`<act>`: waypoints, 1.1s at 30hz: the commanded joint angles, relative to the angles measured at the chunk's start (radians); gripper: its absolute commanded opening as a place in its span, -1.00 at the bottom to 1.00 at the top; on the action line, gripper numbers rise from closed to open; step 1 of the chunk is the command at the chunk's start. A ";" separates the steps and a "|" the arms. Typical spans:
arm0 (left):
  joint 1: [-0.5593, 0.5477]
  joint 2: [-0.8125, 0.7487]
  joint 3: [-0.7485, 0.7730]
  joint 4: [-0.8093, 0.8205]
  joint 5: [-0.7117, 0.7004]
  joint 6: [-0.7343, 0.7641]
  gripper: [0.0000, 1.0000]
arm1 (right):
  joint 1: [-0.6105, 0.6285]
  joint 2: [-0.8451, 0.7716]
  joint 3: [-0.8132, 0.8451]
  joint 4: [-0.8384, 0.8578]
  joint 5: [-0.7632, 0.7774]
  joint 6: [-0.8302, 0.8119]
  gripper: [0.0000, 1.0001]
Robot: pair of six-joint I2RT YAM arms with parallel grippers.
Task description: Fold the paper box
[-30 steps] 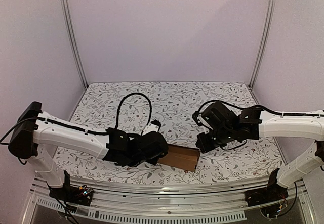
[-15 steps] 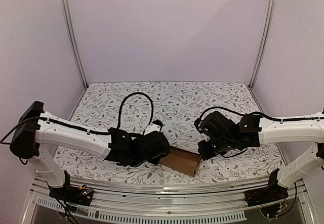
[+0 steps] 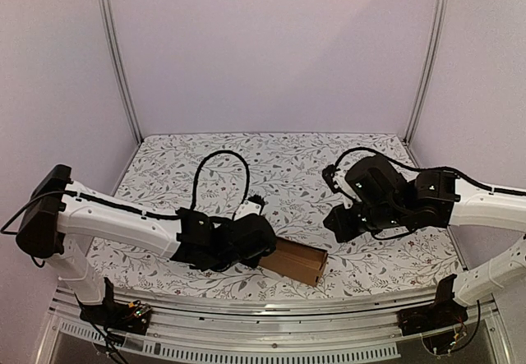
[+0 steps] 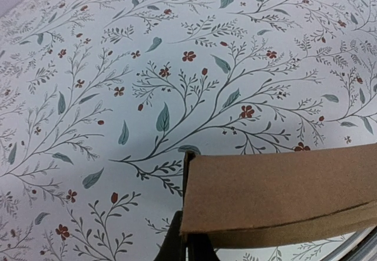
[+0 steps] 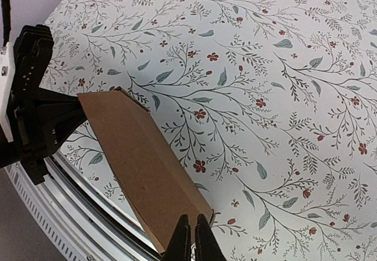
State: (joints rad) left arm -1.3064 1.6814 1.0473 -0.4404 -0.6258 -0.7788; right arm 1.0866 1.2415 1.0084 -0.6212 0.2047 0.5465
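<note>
The box (image 3: 297, 259) runs left-right: your left gripper (image 3: 268, 252) seems clamped on its left end; right gripper (image 3: 334, 226), closed and empty, hangs just past its right end

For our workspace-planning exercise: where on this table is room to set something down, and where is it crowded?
Free: the far table up to the back wall. Crowded: near edge, around the paper box, left gripper and right gripper.
</note>
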 commanded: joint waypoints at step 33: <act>-0.038 0.096 -0.036 -0.146 0.161 -0.006 -1.00 | 0.039 -0.037 -0.041 0.076 -0.189 -0.034 -0.93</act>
State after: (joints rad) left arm -1.3148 1.6958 1.0607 -0.4374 -0.6331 -0.7788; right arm 1.1137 1.2137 0.9546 -0.5480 0.0444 0.5323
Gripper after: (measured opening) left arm 0.004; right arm 0.033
